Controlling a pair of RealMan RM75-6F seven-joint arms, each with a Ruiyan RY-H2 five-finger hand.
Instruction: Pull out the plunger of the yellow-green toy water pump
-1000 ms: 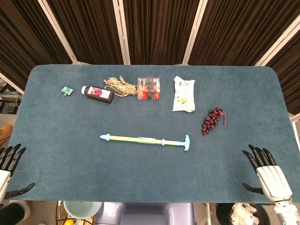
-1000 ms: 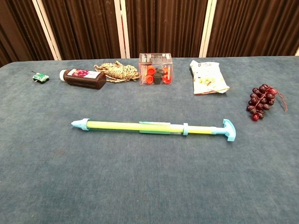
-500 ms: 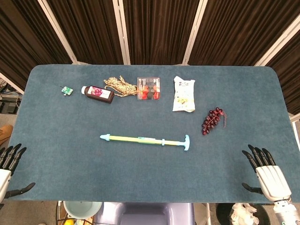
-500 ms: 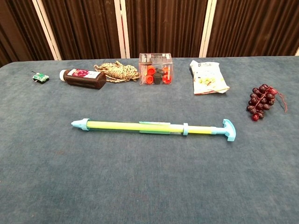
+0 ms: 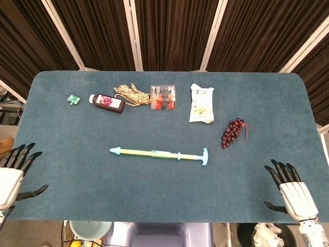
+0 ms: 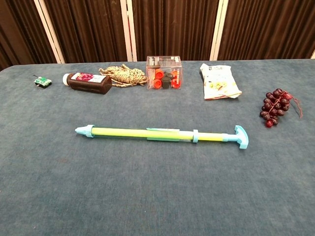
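Head view shows the one change since a second ago: the left hand (image 5: 11, 177) has risen and come inward over the table's (image 5: 77, 195) 8 o'clock corner, fingers spread and holding nothing, where before it sat lower at the frame's edge. The right hand (image 5: 292, 191) near 4 o'clock has barely shifted; its fingers are likewise apart and empty. The water pump (image 5: 160, 153) has not moved: it lies flat near the table's centre, nozzle toward 9 o'clock, T-shaped plunger handle (image 5: 205, 156) toward 3 o'clock, well apart from both hands. My reading is that the reach has only begun, with the left hand likely heading for the barrel while the handle waits for the right. Both hands are cut off at the wrist by the frame edge, and neither appears in the chest view. How far the plunger already stands out of the barrel is hard to judge. The small green object (image 5: 73, 99) at 10 o'clock is too tiny to identify.
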